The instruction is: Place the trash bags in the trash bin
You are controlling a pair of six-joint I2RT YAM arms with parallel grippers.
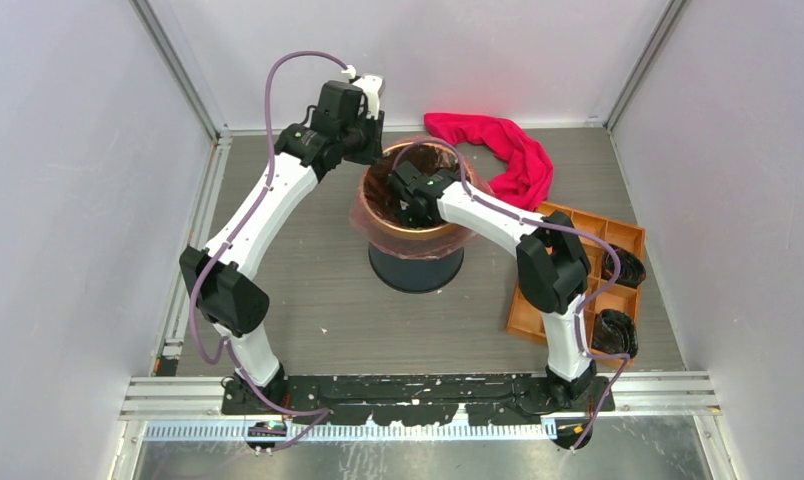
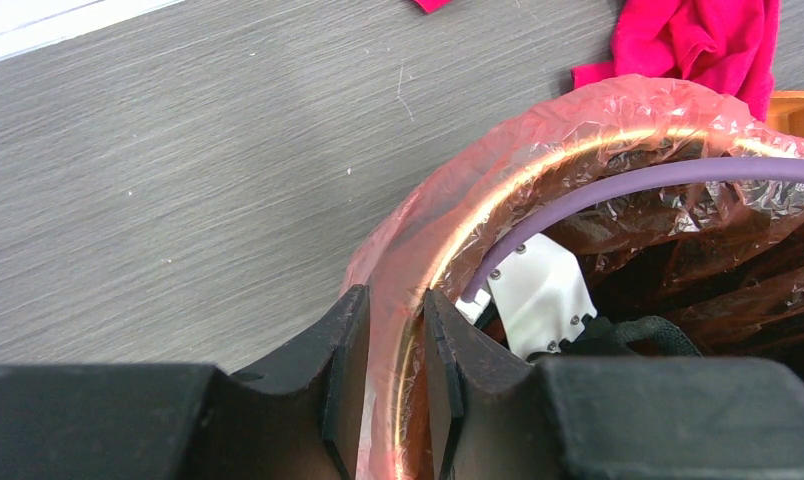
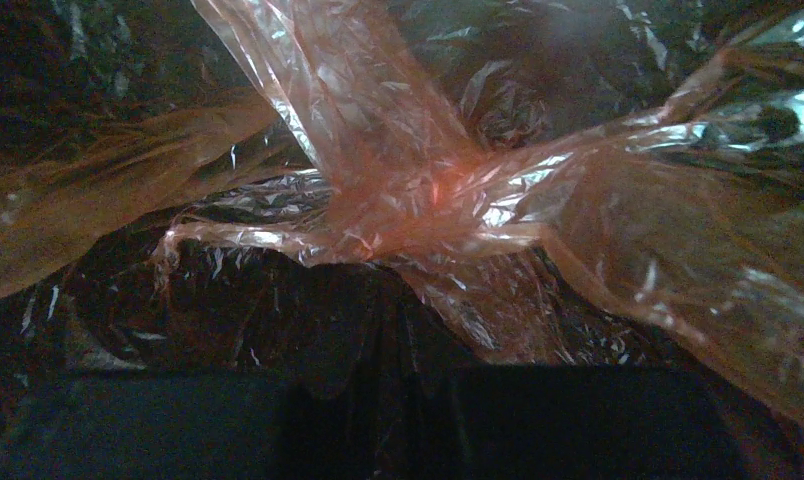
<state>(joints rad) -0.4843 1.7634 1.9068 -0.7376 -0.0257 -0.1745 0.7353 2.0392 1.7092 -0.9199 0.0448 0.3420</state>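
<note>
The dark navy trash bin (image 1: 416, 268) stands mid-table. The translucent red-pink trash bag (image 1: 362, 212) lines it, its film folded out over the gold rim (image 1: 410, 243). My left gripper (image 1: 370, 152) is at the bin's far-left edge. In the left wrist view its jaws (image 2: 396, 330) straddle the rim (image 2: 498, 190), closed on the bag film (image 2: 538, 130) draped there. My right gripper (image 1: 406, 205) reaches down inside the bin. The right wrist view shows crumpled bag film (image 3: 418, 200) against the black interior; its fingers are lost in the dark.
A magenta cloth (image 1: 503, 150) lies behind the bin at the back right, also in the left wrist view (image 2: 698, 40). An orange compartment tray (image 1: 578, 270) holding black items (image 1: 628, 268) sits at the right. Walls close in on three sides.
</note>
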